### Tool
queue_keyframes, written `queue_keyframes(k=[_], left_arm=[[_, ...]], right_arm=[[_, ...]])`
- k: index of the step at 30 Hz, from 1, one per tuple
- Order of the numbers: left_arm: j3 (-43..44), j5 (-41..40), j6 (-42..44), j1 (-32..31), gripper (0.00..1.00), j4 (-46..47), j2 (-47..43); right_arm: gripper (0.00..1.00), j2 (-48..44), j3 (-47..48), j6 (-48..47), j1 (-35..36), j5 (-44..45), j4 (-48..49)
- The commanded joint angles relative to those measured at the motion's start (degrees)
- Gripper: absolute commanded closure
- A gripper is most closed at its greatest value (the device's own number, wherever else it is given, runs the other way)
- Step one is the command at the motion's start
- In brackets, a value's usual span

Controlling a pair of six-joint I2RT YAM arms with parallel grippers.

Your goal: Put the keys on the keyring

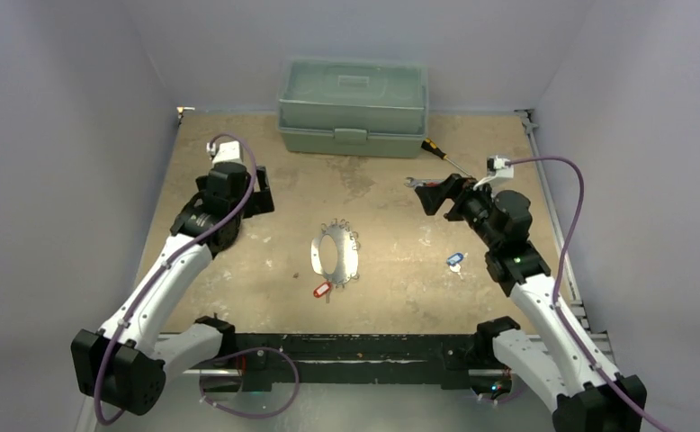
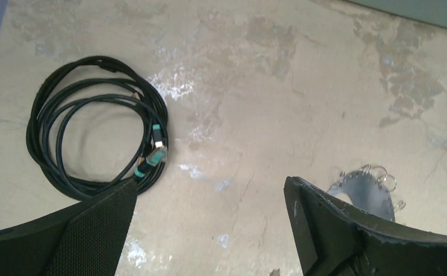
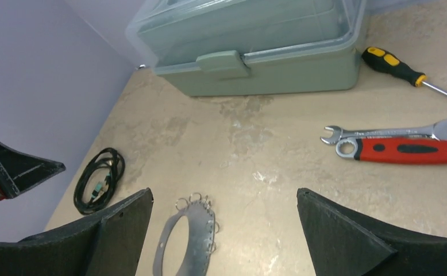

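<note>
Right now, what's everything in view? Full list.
keyring: 1, silver, table centre
red-tagged key: 1, silver, just nearer than the keyring
blue-tagged key: 1, silver, right of the keyring
toolbox: 1, pale green, far edge
screwdriver: 1, black-yellow handle, right of toolbox
silver wrench: 1, far right
red-handled wrench: 1, alongside the silver one
cable: 1, black, coiled, left side
table: 1, tan, worn
left tool: 1, black, open, near cable
right tool: 1, black, open, near wrenches

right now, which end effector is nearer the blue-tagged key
Right. The right end effector sits past the blue-tagged key, toward the toolbox; the left end effector is far off, on the other side of the keyring.
</note>
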Motion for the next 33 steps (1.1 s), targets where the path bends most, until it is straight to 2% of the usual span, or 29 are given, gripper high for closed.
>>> queue_keyframes(k=[1,6,11,15,27,30,33], left_arm=[[-2.6,3.9,2.3,0.2,0.0,4.1,-8.6],[-3.4,2.7,1.4,0.2,0.01,5.0,-9.8],[-2.6,10.6,4.7,0.2,0.01,2.1,-6.1],[-3.5,17.1,6.9,0.2,0.03,3.0,-5.1],[-3.2,22.0,8.0,-0.8,0.18,2.6,-2.2],[-3.5,24.8,8.3,-1.3,0.22,3.1,-1.7],[-3.8,29.1,8.9,-2.1,0.25,3.9,-0.6]], right_arm=[[0.01,-4.5,1.3,1.4,0.0,3.9,-9.9],[0.01,-4.7,4.0,4.9,-0.1,12.1,-21.7],[0.01,0.0,8.5,8.0,0.1,22.2,-32.2],[0.01,2.1,9.1,10.1,0.0,27.5,-35.5],[0.01,7.4,3.4,16.6,0.7,28.1,-34.4],[0.01,9.1,2.4,15.9,0.9,24.2,-32.7],[0.13,10.8,1.0,10.7,1.8,15.7,-25.7]])
